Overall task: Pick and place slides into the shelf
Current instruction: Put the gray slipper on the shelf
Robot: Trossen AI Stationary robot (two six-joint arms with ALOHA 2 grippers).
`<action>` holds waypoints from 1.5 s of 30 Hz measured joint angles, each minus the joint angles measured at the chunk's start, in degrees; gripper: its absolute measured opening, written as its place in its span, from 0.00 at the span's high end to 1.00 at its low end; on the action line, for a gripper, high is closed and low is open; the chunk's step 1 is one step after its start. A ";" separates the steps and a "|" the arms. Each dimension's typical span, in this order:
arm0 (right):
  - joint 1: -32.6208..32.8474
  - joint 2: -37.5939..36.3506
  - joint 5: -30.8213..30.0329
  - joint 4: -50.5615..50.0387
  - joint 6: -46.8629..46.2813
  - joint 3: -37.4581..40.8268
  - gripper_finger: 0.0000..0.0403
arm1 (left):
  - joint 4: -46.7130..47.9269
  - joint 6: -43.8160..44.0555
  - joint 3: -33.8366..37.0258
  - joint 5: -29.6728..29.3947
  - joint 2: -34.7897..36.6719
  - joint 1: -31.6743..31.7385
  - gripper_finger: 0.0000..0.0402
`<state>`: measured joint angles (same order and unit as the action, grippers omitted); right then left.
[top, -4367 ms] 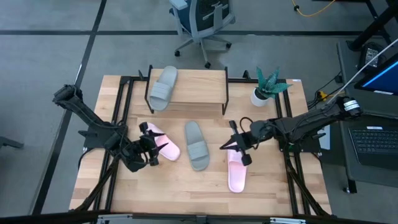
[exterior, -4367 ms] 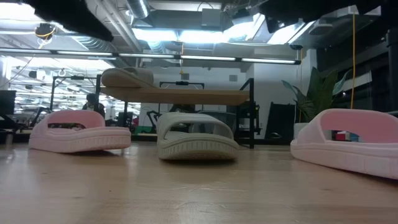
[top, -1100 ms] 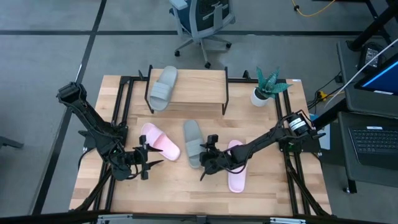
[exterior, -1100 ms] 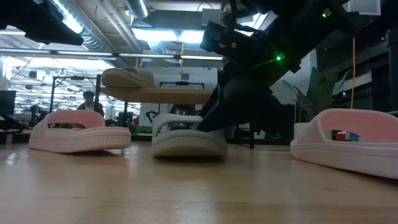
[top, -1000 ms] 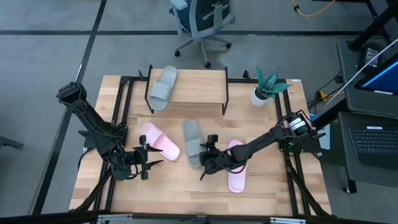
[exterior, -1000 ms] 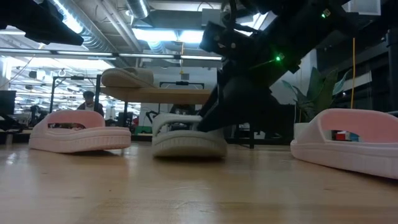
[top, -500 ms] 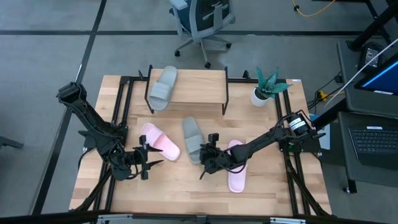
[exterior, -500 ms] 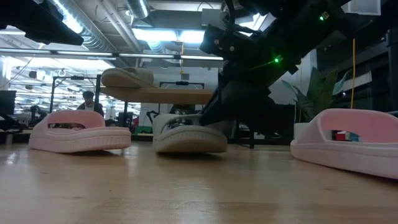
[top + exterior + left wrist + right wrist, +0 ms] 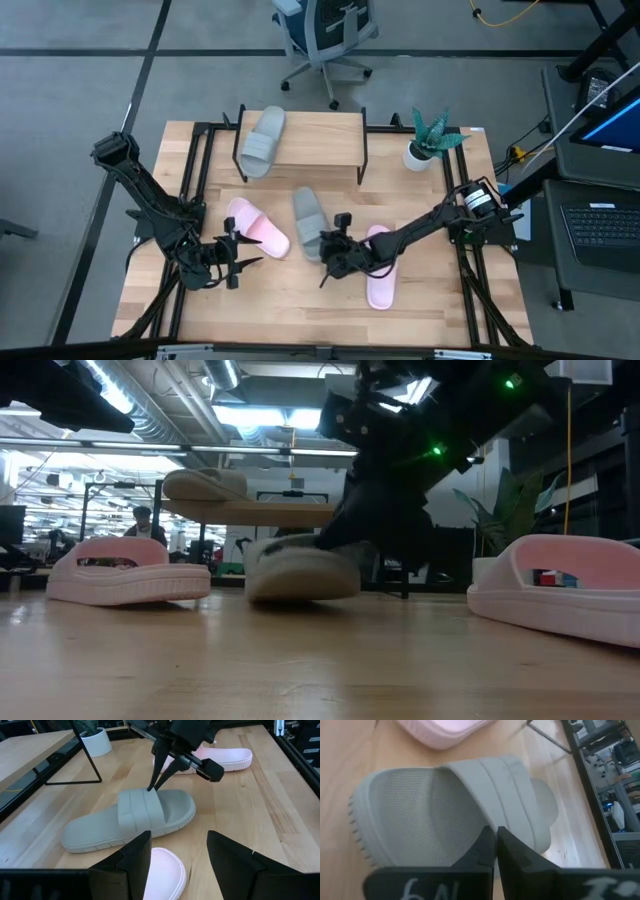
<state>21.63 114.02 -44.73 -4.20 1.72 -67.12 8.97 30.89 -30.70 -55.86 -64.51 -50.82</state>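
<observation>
Wooden table (image 9: pixel 290 300) under ceiling lights; right jaws pinch a grey-green slide's (image 9: pixel 307 222) strap, left jaws spread.

At the worktop's (image 9: pixel 290 300) back edge, the shelf (image 9: pixel 310 150), with one slide (image 9: pixel 262 141) on its left end and a potted plant (image 9: pixel 428 140) to its right. In front of the shelf, centre, a second slide (image 9: pixel 308 222), seemingly tipped up off the wood; left of it a third slide (image 9: pixel 257 228), right of it a fourth slide (image 9: pixel 379 267).

Right claw (image 9: pixel 335 540) hides grey-green slide's (image 9: pixel 300 570) strap edge.
</observation>
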 joint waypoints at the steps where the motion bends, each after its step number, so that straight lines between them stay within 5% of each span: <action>1: 0.03 0.00 -0.05 -0.05 0.03 -0.45 0.98 | 0.00 0.00 0.00 0.00 0.00 0.02 0.54; 18: 3.49 -0.55 -15.20 -11.87 14.03 -19.59 0.98 | 0.63 0.05 0.00 0.04 0.00 0.02 0.54; 32: 3.28 -0.59 -34.26 -12.08 37.78 -30.97 0.98 | 0.61 0.11 0.00 0.04 0.00 0.02 0.54; 39: -1.93 -0.63 -34.62 -12.20 43.72 -35.57 0.98 | 0.62 0.09 0.00 0.04 0.00 0.02 0.54; 45: -9.09 -0.63 -25.59 -12.71 43.33 -35.86 0.98 | 0.87 0.07 0.00 0.04 0.00 0.02 0.54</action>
<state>12.54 113.38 -70.32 -16.91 45.04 -102.98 9.85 30.96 -30.70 -55.81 -64.51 -50.81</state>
